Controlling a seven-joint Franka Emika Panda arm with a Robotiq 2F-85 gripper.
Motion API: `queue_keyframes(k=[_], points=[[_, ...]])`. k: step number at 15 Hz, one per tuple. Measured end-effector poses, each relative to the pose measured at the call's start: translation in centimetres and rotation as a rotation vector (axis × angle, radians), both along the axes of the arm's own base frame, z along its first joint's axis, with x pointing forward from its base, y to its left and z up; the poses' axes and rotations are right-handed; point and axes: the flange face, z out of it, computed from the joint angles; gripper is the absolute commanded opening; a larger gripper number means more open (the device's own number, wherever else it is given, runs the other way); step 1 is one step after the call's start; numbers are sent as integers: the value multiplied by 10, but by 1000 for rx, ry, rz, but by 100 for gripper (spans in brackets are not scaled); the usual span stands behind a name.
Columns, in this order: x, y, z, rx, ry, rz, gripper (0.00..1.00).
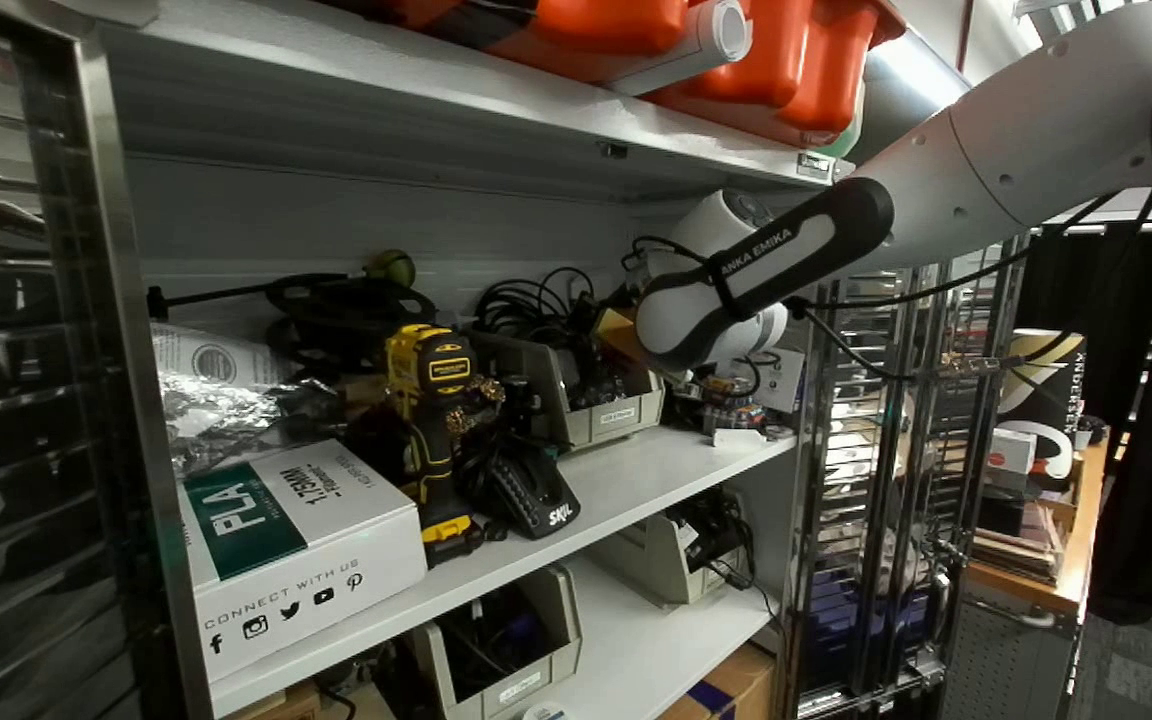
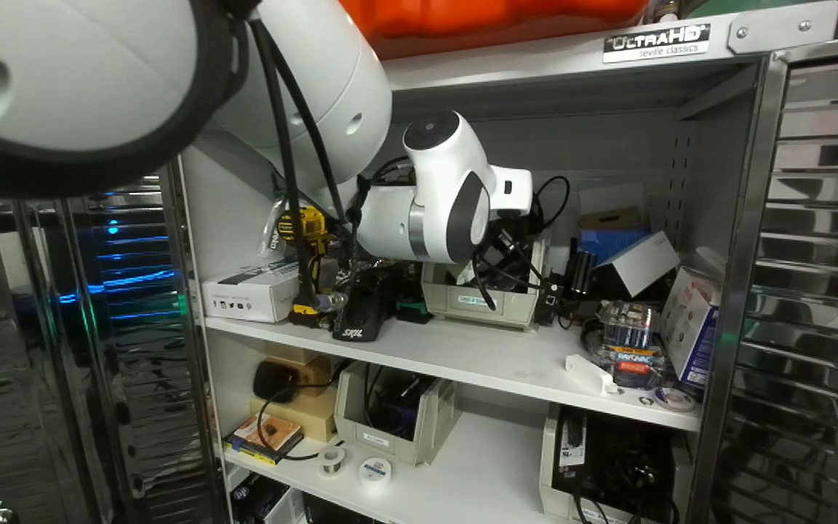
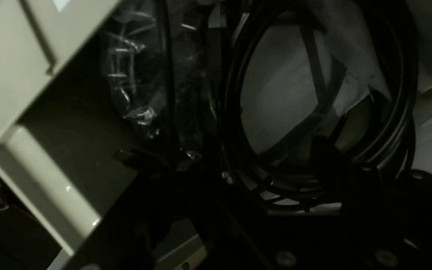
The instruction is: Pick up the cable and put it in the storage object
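The hand (image 3: pixel 221 152) looks spread — coiled cable (image 3: pixel 234 82) ahead, rightward in the wrist view, left strands facing the gap.

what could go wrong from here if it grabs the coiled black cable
The coiled black cable lies beside clear plastic packaging, so the jaws, seemingly apart, might catch both. The dark wrist view could also hide a poor grip. The yellow-and-black power drill stands near the storage bin; a swinging cable might topple it.
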Motion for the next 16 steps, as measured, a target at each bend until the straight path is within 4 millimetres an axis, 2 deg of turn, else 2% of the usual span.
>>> queue_keyframes(k=[4,8,12,16], points=[[-3,10,8,7,66,28,100],[-16,11,19,-25,119,39,100],[-41,9,15,-59,228,47,100],[-78,11,23,-91,371,77,100]])
